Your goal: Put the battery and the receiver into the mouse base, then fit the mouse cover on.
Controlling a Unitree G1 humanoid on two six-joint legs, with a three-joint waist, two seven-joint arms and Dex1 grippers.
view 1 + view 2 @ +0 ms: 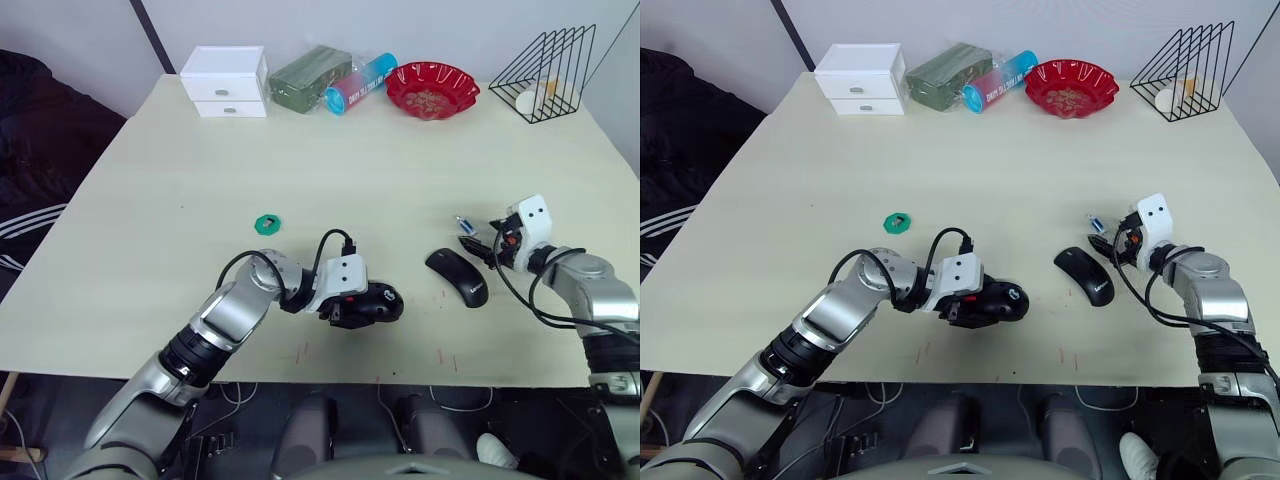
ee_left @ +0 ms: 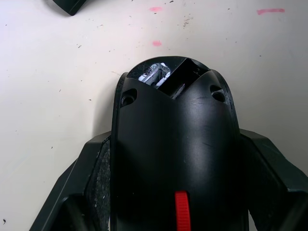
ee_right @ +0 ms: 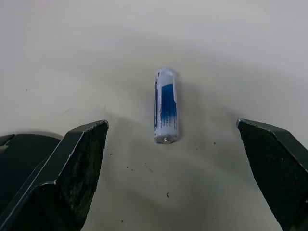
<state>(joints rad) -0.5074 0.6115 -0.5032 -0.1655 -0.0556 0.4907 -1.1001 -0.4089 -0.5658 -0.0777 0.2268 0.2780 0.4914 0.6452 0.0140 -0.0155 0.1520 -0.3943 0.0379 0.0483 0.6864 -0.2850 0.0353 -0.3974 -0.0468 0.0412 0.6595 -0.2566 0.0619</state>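
My left gripper [image 1: 352, 307] is shut on the mouse base [image 1: 378, 303], a black body with a red scroll wheel [image 2: 181, 219], near the table's front edge. The base's compartment [image 2: 175, 77] is open, and a silvery piece sits inside it. I cannot tell whether that piece is the receiver. The mouse cover [image 1: 458, 276], a smooth black shell, lies on the table to the right of the base. Just beyond it lies the blue-and-white battery [image 3: 166, 106]. My right gripper [image 3: 173, 166] is open, with its fingers [image 3: 72, 168] wide apart on either side of the battery and not touching it.
A small green ring [image 1: 267, 223] lies left of centre. Along the far edge stand a white drawer box [image 1: 225, 80], a green pack [image 1: 310, 77], a blue-and-pink tube [image 1: 360, 83], a red bowl [image 1: 432, 88] and a black wire rack [image 1: 545, 75].
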